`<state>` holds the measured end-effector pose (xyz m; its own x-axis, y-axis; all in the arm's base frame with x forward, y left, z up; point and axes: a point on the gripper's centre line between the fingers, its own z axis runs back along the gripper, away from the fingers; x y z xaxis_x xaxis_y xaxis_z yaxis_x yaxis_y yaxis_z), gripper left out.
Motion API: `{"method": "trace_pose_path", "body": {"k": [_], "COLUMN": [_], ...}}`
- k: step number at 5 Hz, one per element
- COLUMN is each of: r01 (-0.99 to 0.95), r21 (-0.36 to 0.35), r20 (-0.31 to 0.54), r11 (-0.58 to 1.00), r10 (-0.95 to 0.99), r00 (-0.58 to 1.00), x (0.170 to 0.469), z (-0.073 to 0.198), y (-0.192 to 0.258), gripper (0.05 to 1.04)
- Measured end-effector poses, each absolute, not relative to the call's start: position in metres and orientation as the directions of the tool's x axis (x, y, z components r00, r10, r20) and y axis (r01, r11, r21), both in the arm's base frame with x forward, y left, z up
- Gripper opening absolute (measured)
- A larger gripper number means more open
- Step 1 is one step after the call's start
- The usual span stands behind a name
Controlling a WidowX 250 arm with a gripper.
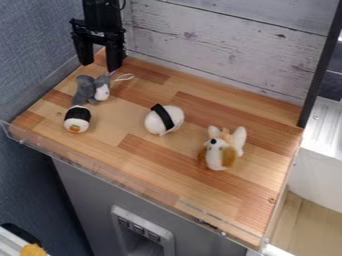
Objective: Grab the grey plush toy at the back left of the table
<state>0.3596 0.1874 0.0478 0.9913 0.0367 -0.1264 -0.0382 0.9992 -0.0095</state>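
At the wooden counter's (113, 120) far left, the gripper (100, 67) hangs unclenched and empty near the grey toy (85, 90), beside the sushi toy (77, 118), with white toy (174, 117) and dog (216, 155) apart, presumably for unobstructed access.

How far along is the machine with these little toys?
Nothing looks clearly finished: everything sits loose on the wooden surface. In hand, nothing: the claw is open, near the gray plush toy. Left ungripped are that one, the black-and-white roll beside it, the white toy with a black band, and the brown-and-white plush toy.
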Motion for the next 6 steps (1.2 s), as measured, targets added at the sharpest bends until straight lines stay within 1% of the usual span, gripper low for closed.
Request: {"method": "trace_pose_path", "body": {"k": [1, 2, 3, 4, 5, 6], "r01": [-0.072, -0.104, -0.115, -0.113, -0.096, -0.052], "r21": [0.004, 0.011, -0.005, -0.003, 0.000, -0.005], "r20": [-0.101, -0.087, -0.141, -0.134, -0.127, -0.126], "r11": [0.997, 0.995, 0.993, 0.994, 0.995, 0.999], "r10": [0.072, 0.105, 0.113, 0.111, 0.096, 0.051], "r00": [0.992, 0.991, 0.984, 0.985, 0.987, 0.991], "x": [0.364, 0.364, 0.354, 0.353, 0.355, 0.356], "z": [0.046, 0.037, 0.008, 0.007, 0.008, 0.007], "y": [0.189, 0.188, 0.184, 0.184, 0.183, 0.183], "gripper": [0.999, 0.999, 1.001, 0.966, 0.673, 0.408]}}
